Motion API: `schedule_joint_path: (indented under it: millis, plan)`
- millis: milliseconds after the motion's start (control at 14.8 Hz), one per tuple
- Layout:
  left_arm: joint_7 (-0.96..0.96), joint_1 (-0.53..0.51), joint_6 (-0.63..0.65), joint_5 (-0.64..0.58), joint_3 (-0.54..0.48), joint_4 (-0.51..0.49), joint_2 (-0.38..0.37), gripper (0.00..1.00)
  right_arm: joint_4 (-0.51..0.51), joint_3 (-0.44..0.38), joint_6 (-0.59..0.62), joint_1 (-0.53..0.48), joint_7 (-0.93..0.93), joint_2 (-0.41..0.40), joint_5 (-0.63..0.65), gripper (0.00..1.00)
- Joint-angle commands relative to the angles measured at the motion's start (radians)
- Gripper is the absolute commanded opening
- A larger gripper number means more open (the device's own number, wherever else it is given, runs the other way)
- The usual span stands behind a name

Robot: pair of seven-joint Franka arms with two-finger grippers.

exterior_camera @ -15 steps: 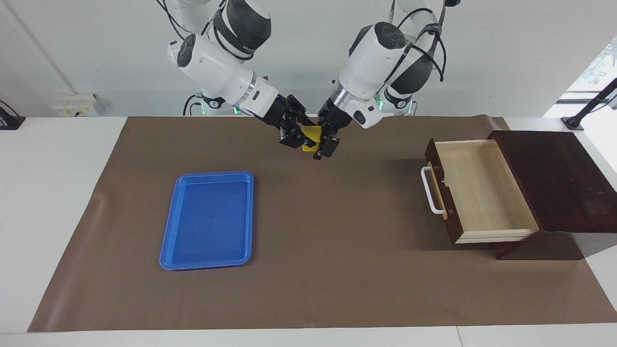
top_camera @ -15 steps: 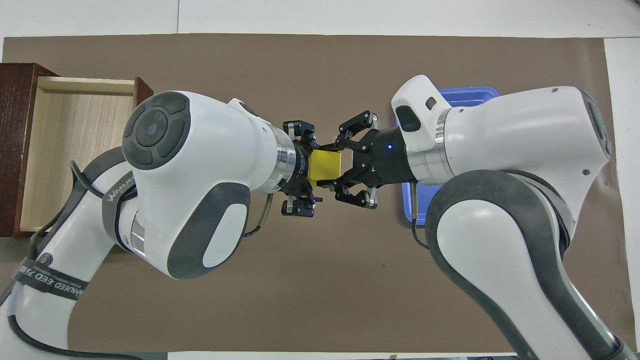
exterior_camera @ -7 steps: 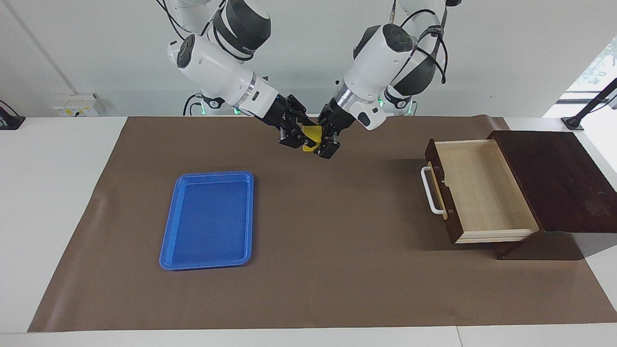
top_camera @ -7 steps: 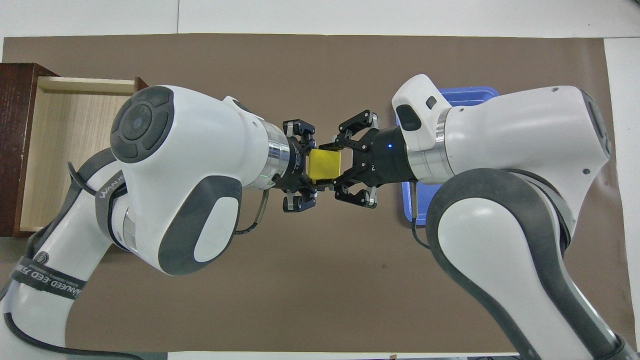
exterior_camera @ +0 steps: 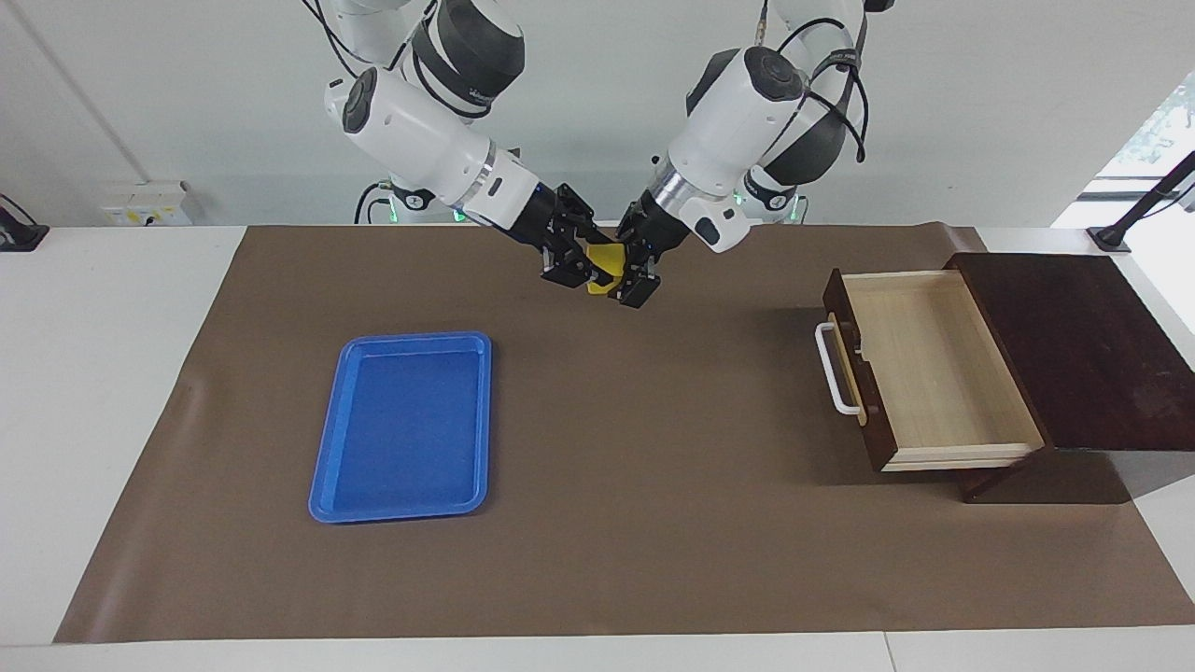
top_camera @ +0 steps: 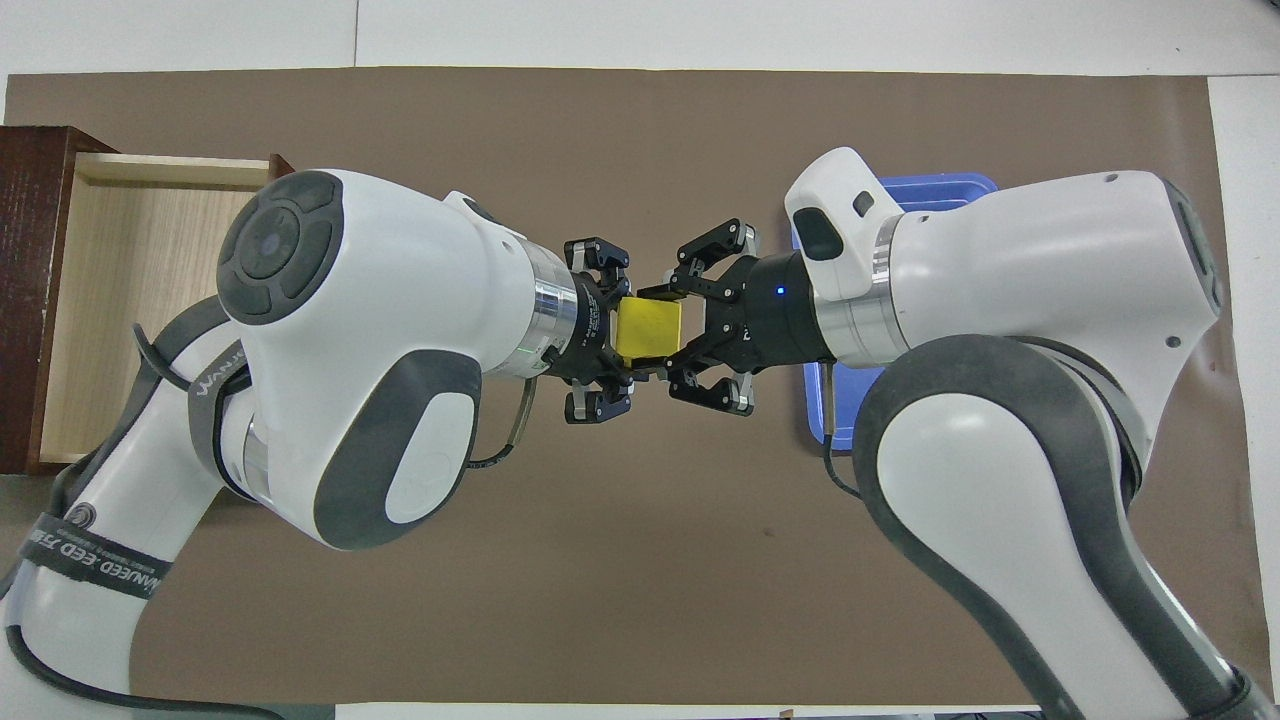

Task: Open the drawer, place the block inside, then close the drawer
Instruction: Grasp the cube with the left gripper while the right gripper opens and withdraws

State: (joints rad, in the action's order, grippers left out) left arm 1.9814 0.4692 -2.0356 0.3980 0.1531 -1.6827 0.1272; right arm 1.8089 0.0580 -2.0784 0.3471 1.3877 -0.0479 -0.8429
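The yellow block (exterior_camera: pixel 605 257) (top_camera: pixel 648 330) hangs in the air over the brown mat, between my two grippers. My left gripper (exterior_camera: pixel 627 277) (top_camera: pixel 624 332) is shut on it from the drawer's side. My right gripper (exterior_camera: pixel 573 266) (top_camera: pixel 672 332) holds the block from the tray's side, its fingertips still against it. The dark brown drawer (exterior_camera: pixel 934 364) (top_camera: pixel 140 300) stands pulled open at the left arm's end of the table. Its pale wood inside is bare, and its white handle (exterior_camera: pixel 834 369) faces the middle of the table.
The drawer's dark cabinet (exterior_camera: pixel 1083 345) sits at the table's end by the left arm. A flat blue tray (exterior_camera: pixel 406 425) (top_camera: pixel 950 190) lies on the mat toward the right arm's end, partly covered by the right arm in the overhead view.
My left gripper has closed on the block that the right gripper holds. The left arm's wrist has shifted slightly; the right arm and the block have stayed in place.
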Motion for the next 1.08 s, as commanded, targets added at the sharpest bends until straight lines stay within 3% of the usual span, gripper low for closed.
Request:
schedule_joint_path:
  millis: [0, 337, 539, 741, 1010]
  plan:
    - [0.005, -0.02, -0.005, 0.025, -0.003, -0.031, -0.031, 0.0, -0.005, 0.006, 0.011, -0.007, 0.01, 0.002, -0.012, 1.0]
    - [0.004, -0.032, -0.005, 0.025, -0.004, -0.031, -0.035, 0.0, -0.007, 0.006, 0.015, -0.008, 0.01, 0.002, -0.012, 1.0]
    - [-0.038, -0.095, 0.011, 0.022, -0.006, -0.031, -0.044, 0.0, -0.01, 0.006, 0.024, -0.019, 0.01, 0.002, -0.012, 1.0]
    - [-0.114, -0.222, 0.067, 0.021, -0.007, -0.026, -0.067, 0.0, -0.008, -0.004, 0.052, -0.06, 0.005, 0.002, -0.009, 1.0]
    - [-0.37, -0.478, 0.137, 0.007, -0.01, -0.032, -0.081, 0.0, 0.0, -0.006, 0.124, -0.152, -0.006, 0.006, 0.033, 1.0]
